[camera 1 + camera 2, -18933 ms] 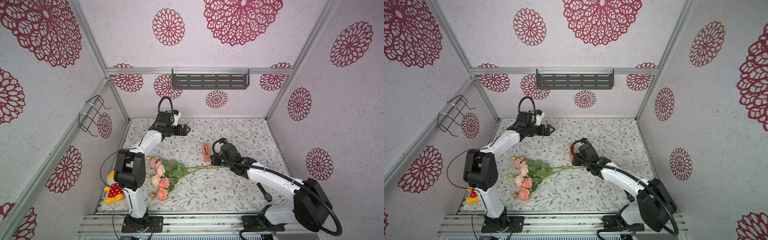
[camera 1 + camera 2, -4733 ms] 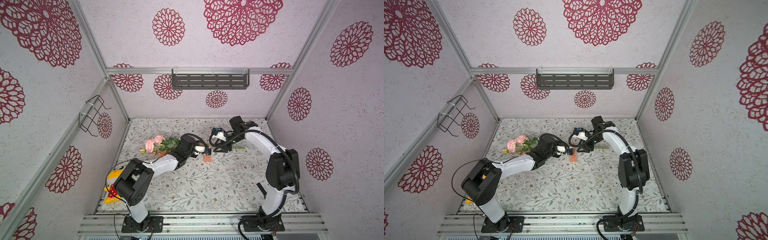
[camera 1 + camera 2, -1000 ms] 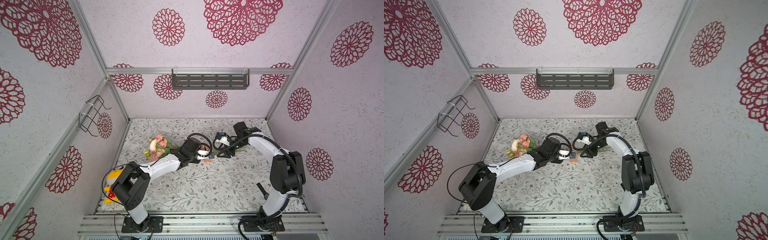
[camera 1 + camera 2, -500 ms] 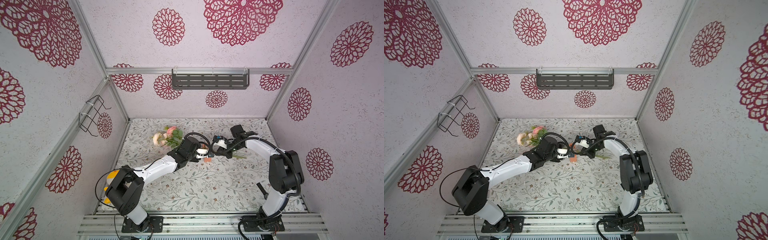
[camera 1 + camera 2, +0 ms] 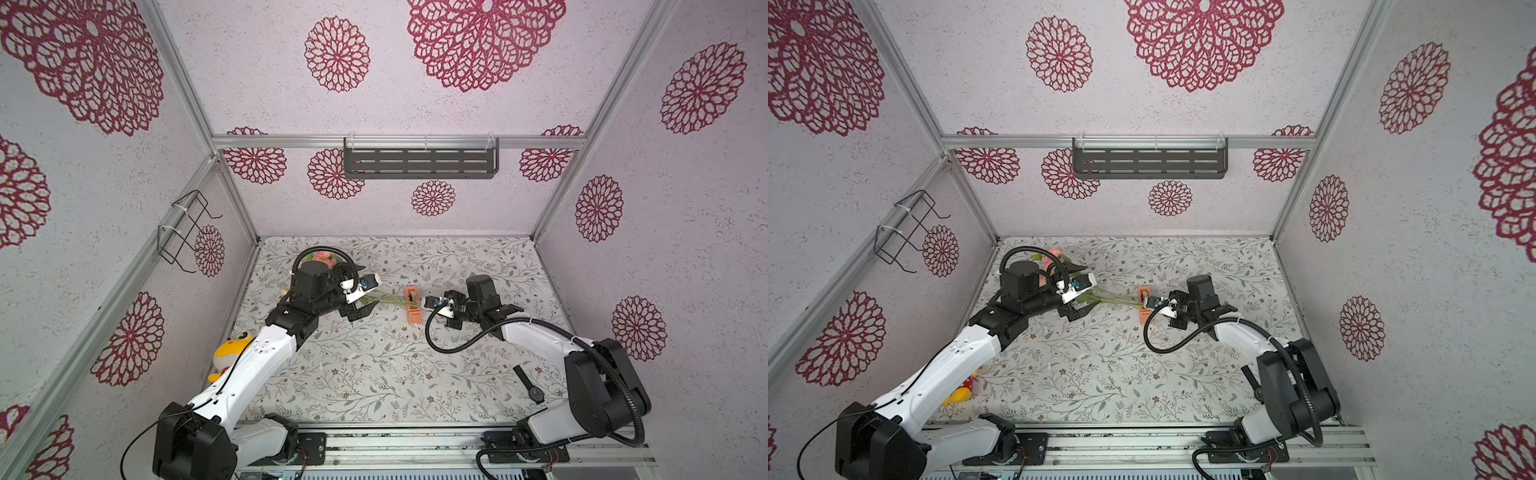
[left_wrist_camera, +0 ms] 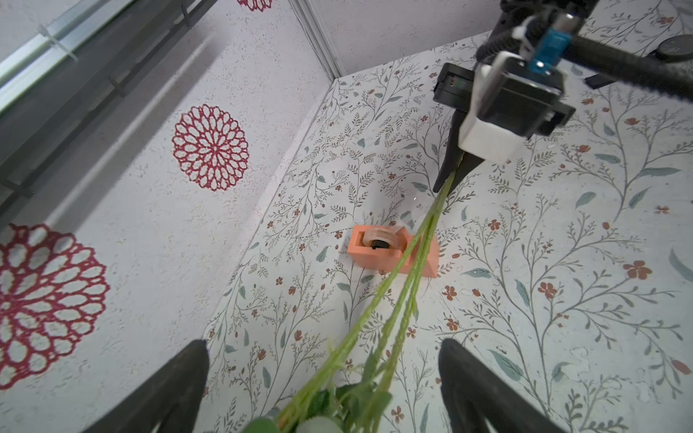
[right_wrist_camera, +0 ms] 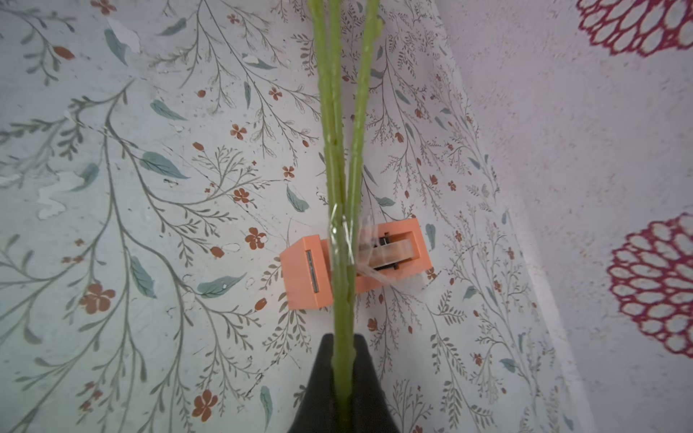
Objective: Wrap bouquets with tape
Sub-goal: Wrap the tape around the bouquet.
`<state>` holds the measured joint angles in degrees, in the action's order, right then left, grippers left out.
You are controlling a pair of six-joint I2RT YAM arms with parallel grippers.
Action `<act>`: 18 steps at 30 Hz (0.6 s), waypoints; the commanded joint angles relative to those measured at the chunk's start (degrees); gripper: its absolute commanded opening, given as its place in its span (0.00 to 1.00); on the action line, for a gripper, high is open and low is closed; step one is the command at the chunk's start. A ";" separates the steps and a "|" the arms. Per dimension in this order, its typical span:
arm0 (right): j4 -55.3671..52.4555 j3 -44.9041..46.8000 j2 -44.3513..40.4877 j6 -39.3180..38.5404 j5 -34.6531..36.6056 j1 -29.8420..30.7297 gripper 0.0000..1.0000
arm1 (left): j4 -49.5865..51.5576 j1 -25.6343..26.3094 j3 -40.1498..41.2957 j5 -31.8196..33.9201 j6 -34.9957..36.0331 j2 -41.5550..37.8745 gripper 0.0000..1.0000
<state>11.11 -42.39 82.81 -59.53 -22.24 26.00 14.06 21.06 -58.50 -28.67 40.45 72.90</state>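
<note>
Left gripper (image 6: 322, 375) has opened wide around bouquet stems (image 7: 335, 150); right gripper (image 7: 342, 348) pinches their ends over the tape dispenser (image 7: 303, 273). Floral-print tabletop (image 5: 374, 374), plush toy (image 5: 230, 351) lower left.

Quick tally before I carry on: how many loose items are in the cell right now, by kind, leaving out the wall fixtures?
Bouquet of artificial flowers: 1
Orange tape dispenser: 1
Yellow plush toy: 1
Black wristwatch: 1
Total: 4

Bouquets (image 7: 342, 300): you have one
Tape dispensers (image 5: 414, 316): one
Plush toys (image 5: 230, 353): one
Wristwatches (image 5: 530, 385): one
Wall shelves (image 5: 419, 163): one
Wire baskets (image 5: 183, 233): one
</note>
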 commanded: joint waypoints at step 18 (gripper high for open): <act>75.03 16.78 9.81 -29.69 23.95 8.26 0.00 | 29.64 6.71 -24.69 -1.58 9.06 31.02 0.98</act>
<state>69.63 -25.50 92.07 -85.82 0.01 33.63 39.75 27.97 -80.16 -33.04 48.14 101.49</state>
